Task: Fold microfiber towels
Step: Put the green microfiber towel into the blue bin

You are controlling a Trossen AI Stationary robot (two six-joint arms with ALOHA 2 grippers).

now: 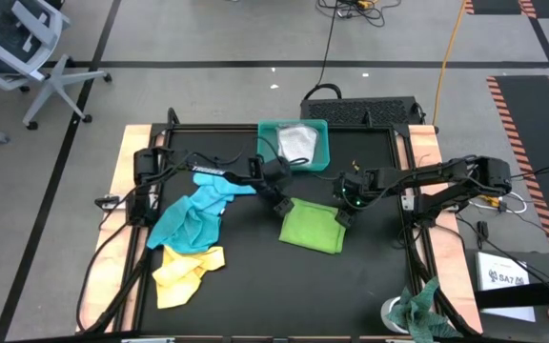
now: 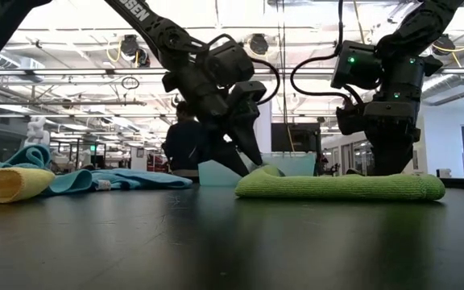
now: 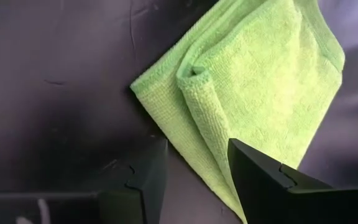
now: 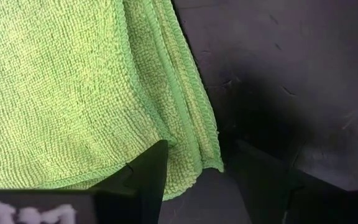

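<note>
**Both grippers at the green towel**

My left gripper (image 3: 194, 171) stands low over the far-left corner of the folded green towel (image 1: 313, 226), fingers part open, one over the black table (image 1: 246, 286) and the other over the cloth; nothing is held. My right gripper (image 4: 194, 171) stands at the towel's right edge, its jaws also part open and straddling the layered hem, gripping nothing. The towel lies flat near the table's middle, folded to a rough square, one corner curled up by my left fingers. To the left a blue towel (image 1: 196, 211) lies crumpled, overlapping a yellow towel (image 1: 185, 273). Farther back, a teal tray (image 1: 294, 145) holds a pale grey cloth (image 1: 296, 143).
</note>
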